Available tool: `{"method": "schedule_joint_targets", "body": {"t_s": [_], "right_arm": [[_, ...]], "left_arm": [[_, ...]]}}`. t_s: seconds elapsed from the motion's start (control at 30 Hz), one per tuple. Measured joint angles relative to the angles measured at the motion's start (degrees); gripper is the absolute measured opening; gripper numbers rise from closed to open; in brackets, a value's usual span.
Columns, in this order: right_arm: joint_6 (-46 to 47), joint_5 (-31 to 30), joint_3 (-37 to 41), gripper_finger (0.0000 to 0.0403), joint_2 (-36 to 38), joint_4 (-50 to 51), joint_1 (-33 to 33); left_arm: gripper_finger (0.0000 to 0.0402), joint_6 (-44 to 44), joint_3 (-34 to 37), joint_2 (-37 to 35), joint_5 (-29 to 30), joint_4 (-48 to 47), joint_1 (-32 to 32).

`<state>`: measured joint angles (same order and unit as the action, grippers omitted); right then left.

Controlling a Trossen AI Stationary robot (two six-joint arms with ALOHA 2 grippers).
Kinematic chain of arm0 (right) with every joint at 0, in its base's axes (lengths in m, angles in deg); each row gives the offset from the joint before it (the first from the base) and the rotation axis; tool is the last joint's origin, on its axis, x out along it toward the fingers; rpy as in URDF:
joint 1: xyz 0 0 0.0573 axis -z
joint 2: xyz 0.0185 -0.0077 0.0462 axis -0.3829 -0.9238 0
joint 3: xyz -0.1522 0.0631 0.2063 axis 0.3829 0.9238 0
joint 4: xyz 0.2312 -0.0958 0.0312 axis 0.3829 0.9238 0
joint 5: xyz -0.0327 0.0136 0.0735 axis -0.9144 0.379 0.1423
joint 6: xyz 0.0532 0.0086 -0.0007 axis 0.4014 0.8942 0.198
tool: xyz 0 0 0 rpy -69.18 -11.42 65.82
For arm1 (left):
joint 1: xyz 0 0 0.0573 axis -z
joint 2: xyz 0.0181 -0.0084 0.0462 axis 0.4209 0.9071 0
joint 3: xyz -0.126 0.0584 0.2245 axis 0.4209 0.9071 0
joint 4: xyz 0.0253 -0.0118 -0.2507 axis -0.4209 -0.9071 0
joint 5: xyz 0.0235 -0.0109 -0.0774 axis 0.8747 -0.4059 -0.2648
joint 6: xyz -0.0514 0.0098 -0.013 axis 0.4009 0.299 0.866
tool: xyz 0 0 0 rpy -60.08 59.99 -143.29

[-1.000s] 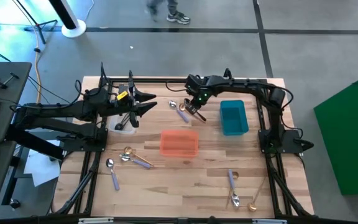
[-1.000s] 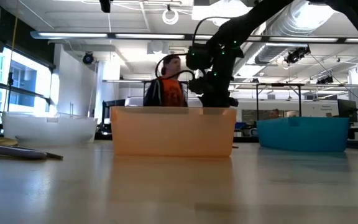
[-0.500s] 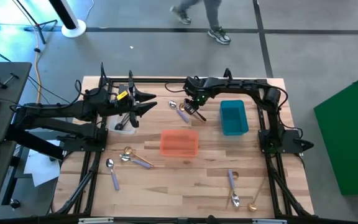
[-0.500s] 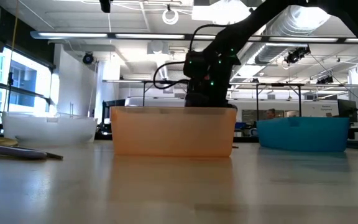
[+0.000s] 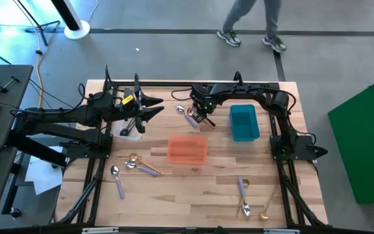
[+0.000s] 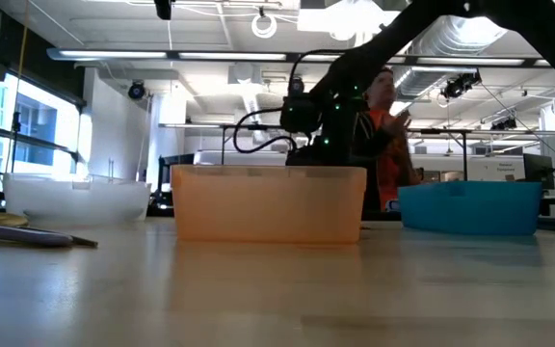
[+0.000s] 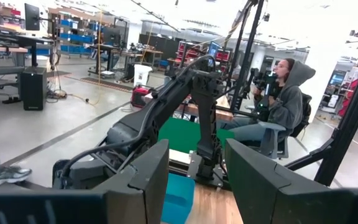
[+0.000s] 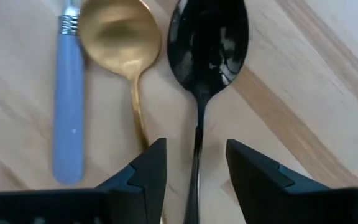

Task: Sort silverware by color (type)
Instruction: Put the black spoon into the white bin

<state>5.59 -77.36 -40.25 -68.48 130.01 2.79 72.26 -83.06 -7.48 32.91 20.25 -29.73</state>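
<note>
My right gripper (image 8: pixel 195 169) is open and low over a cluster of three spoons at the table's far middle (image 5: pixel 192 116). The cluster is a glossy black spoon (image 8: pixel 208 43), a gold spoon (image 8: pixel 118 32) and a spoon with a lavender handle (image 8: pixel 67 106), all lying flat on the wood. The fingers stand on either side of the black spoon's handle (image 8: pixel 196 163), and no touch shows. In the low view the orange bin (image 6: pixel 268 202) hides that gripper's tips. My left gripper (image 7: pixel 196 180) is open and waits in the air at the far left (image 5: pixel 149 110).
The orange bin (image 5: pixel 187 149) sits mid-table, the teal bin (image 5: pixel 243 122) to the right of my right gripper, and the clear bin (image 5: pixel 130 130) under my left arm. More spoons lie near left (image 5: pixel 137 164), (image 5: pixel 117 179) and near right (image 5: pixel 243 195), (image 5: pixel 264 212). A person walks beyond the far edge.
My right gripper has come down, sinking behind the orange bin's rim in the low view. The spoons have stayed in place. A person has walked past beyond the table.
</note>
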Motion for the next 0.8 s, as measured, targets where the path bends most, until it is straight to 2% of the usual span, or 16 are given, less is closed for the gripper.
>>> {"method": "schedule_joint_targets", "body": {"t_s": [0.27,0.5,0.67,0.8], "right_arm": [[0.1,-4.2,0.0,0.0141,-0.3,0.0,0.0],[1.4,-3.0,0.0,0.0108,-0.4,0.0,0.0],[1.5,-1.0,-0.3,0.0106,-1.8,0.0,0.0],[1.2,-1.9,-0.3,0.0106,-2.6,0.3,-0.4]], "left_arm": [[0.0146,0.0,0.0,0.0,0.0,0.0,0.0],[0.0146,0.0,0.0,0.0,0.0,0.0,0.0],[0.0146,0.0,0.0,0.0,0.0,0.0,0.0],[0.0146,0.0,0.0,0.0,0.0,0.0,0.0]]}}
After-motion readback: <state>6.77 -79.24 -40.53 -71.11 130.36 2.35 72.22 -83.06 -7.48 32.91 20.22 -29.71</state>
